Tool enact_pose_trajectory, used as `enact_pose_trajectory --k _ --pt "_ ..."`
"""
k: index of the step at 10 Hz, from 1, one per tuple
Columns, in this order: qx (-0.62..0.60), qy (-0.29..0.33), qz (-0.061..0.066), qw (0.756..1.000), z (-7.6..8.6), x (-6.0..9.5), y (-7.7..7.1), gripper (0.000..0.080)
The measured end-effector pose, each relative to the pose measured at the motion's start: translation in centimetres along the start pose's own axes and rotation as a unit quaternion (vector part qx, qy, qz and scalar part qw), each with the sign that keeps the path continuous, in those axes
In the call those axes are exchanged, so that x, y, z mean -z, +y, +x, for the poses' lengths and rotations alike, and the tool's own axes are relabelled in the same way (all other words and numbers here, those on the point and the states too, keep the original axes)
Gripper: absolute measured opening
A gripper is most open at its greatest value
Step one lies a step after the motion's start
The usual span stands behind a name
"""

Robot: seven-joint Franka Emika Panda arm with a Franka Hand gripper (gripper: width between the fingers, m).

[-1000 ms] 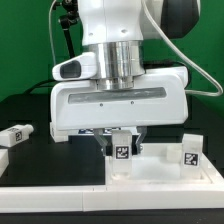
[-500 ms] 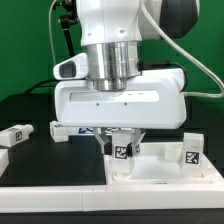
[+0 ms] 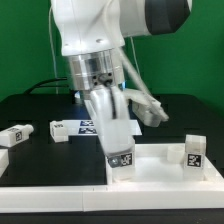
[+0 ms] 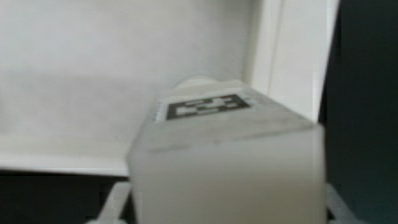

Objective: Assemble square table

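The square table's white panel lies at the front of the exterior view's right. My gripper is shut on a white leg post, which leans with its tagged lower end at the panel's left corner. In the wrist view the same leg post fills the middle, its tag facing the camera, over the panel and its raised rim. Thin fingers show at its sides. A second leg post stands upright on the panel's right side.
A tagged leg post lies on the black table at the exterior view's left, and another lies behind it near the arm. A white border bar runs along the front. A cable hangs by the arm.
The hand has turned and tilted from standing squarely upright over the leg. The held leg now leans, its lower end still at the panel's left corner.
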State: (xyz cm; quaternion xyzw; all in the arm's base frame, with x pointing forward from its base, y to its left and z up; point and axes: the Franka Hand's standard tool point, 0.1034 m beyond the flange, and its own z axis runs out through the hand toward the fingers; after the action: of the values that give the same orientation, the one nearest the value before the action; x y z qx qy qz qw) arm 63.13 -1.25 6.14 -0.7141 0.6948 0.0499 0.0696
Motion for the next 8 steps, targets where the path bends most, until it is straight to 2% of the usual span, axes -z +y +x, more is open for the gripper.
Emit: enact_pose_trajectory --k 1,3,4,5,6,8 --pt "-0.059 0.002 -0.001 0.998 0.0 0.0 0.1 0.0288" --pt "-0.039 0.004 -0.002 0.999 0.0 -0.1 0.2 0.0288" --pt "0.004 0.011 -0.002 1.000 -0.1 0.0 0.1 0.0390" --pt "0.120 0.028 -0.005 0.992 -1.1 0.4 0.2 0.0529" --pt "0.205 0.032 -0.011 0.978 -2.0 0.6 0.7 0.0611" --pt "0.248 0.031 -0.013 0.968 -1.7 0.4 0.7 0.0642"
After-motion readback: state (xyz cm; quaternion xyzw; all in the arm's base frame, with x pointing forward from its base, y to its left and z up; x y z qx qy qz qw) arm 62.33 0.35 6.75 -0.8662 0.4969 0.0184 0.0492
